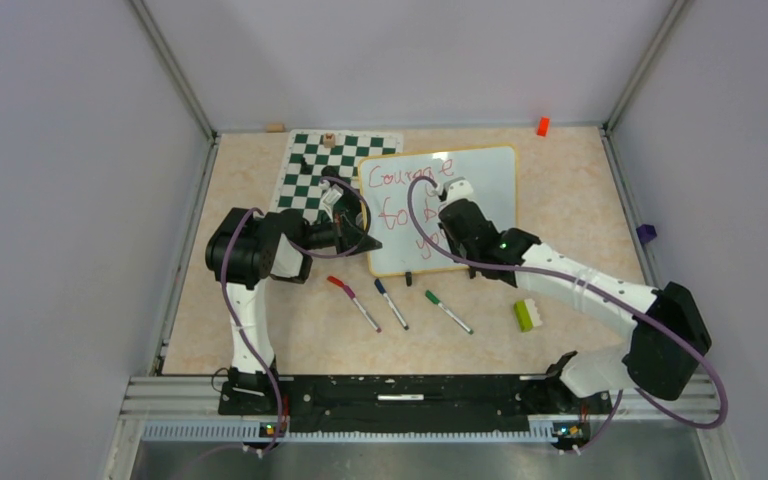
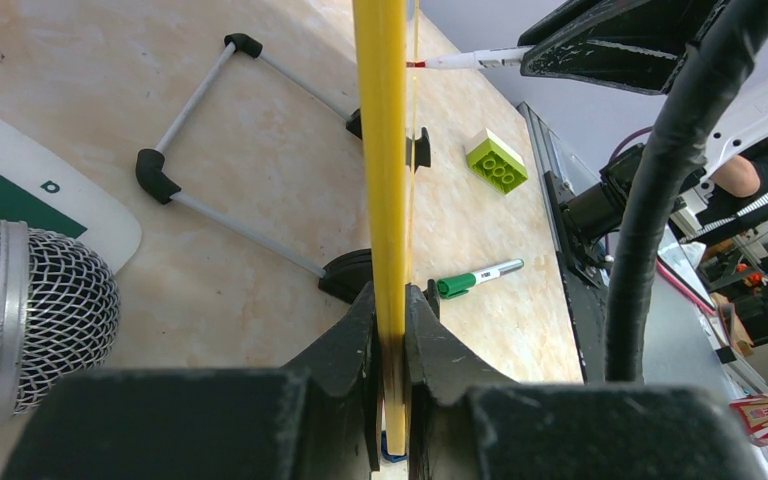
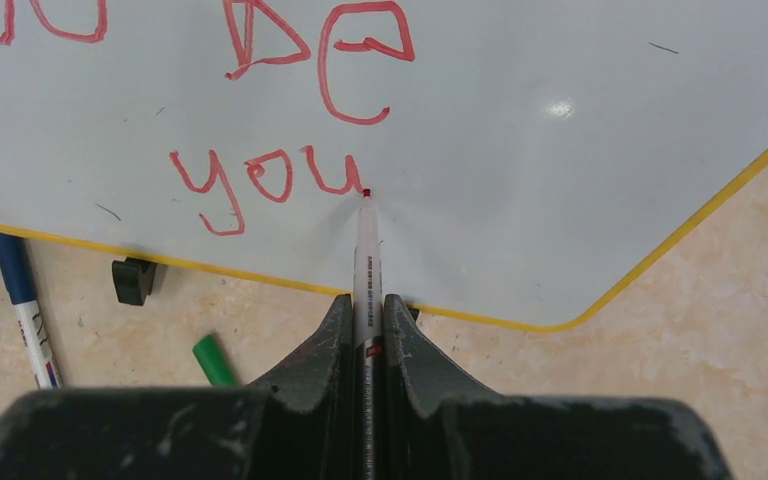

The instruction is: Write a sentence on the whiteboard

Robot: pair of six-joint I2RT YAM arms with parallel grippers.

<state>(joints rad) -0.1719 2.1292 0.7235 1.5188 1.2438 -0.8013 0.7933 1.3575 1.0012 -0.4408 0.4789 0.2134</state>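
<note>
Right gripper (image 3: 365, 312), pinching marker (image 3: 366, 240), partly hides sentence (image 1: 400, 178).

The top camera looks down from behind me over the whole table (image 1: 580, 200). Both wrist cameras sit close along my fingers (image 3: 310, 365), sharing the whiteboard (image 1: 488, 180).

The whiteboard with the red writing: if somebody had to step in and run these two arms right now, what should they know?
Left gripper: shut on the yellow rim of the whiteboard, holding it.
Right gripper: shut on the red marker, with its tip at the board just after the "u" of "you".
Done: the sentence reads "Courage to be you" in three red lines and looks complete.
Left: probably only lifting the marker away and letting go of the board.
</note>
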